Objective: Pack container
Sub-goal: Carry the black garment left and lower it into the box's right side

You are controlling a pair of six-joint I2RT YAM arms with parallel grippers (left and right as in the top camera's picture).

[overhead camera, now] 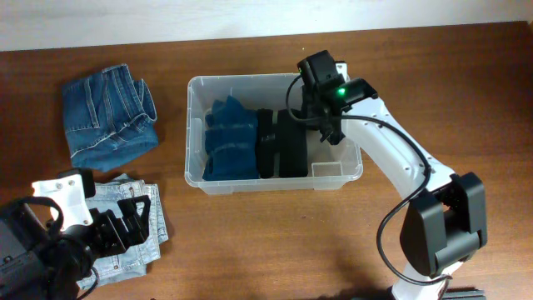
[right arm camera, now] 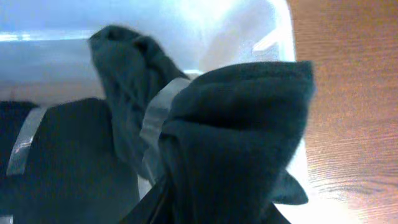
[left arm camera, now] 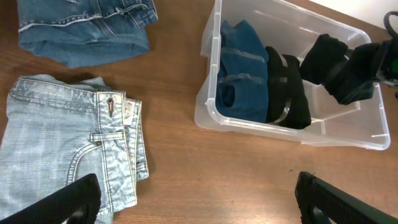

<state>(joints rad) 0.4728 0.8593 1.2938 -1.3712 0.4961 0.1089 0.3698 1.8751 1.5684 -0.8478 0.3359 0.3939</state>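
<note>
The right gripper (overhead camera: 326, 125) pinched a black garment (right arm camera: 236, 143) over the container (overhead camera: 275, 185), best lowered flat into its free end before release; the left gripper (left arm camera: 196, 186) hung with fingers spread.

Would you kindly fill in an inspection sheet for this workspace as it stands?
Surface: wooden table, bare grain showing.
Job's things: container mid-table, holding a folded blue garment and a black garment side by side.
Clutter: dark jeans and light jeans, folded, on the table outside the container.
Grippers: right gripper over the container's right end, jaws closed on a dark garment; left gripper above the light jeans, jaws open.
Cables: black cable along the right arm.
Surroundings: pale wall beyond the far edge.
</note>
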